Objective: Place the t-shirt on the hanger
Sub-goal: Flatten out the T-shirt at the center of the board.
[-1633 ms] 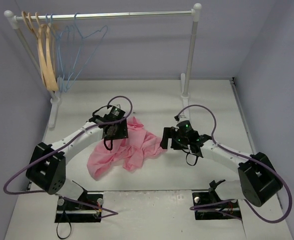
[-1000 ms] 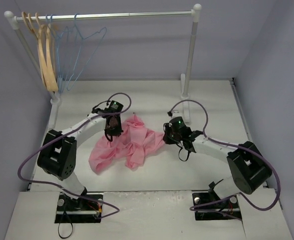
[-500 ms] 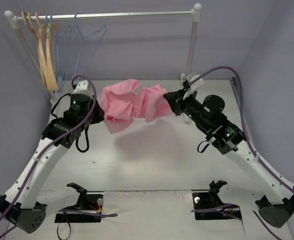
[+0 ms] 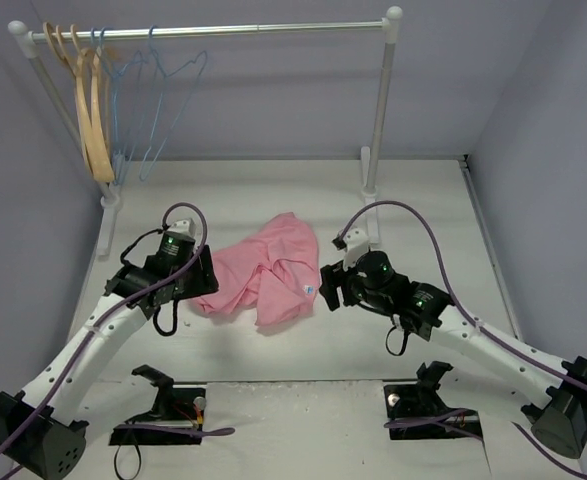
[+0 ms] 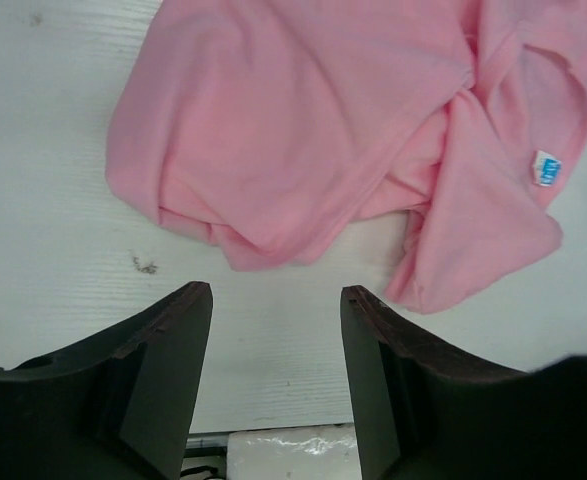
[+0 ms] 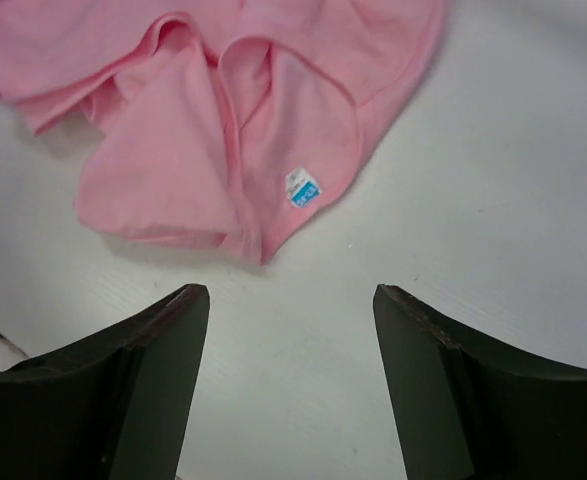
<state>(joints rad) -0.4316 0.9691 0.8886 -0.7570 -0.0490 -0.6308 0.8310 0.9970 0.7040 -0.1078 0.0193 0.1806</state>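
The pink t-shirt (image 4: pixel 263 272) lies crumpled on the white table between the two arms, its small white label (image 4: pixel 307 291) showing near its right edge. It also shows in the left wrist view (image 5: pixel 323 140) and the right wrist view (image 6: pixel 223 130). My left gripper (image 4: pixel 205 280) is open and empty just left of the shirt (image 5: pixel 276 300). My right gripper (image 4: pixel 325 285) is open and empty just right of the shirt (image 6: pixel 291 300). The light-blue wire hangers (image 4: pixel 158 95) hang at the left end of the rail.
A clothes rail (image 4: pixel 233 32) on two white posts spans the back of the table. Tan wooden hangers (image 4: pixel 91 110) hang at its far left beside the blue ones. The right post (image 4: pixel 378 110) stands behind my right arm.
Both grippers held the shirt stretched in the air half a second ago. Now the shirt lies on the table, both grippers have let go and hover above the table beside it.
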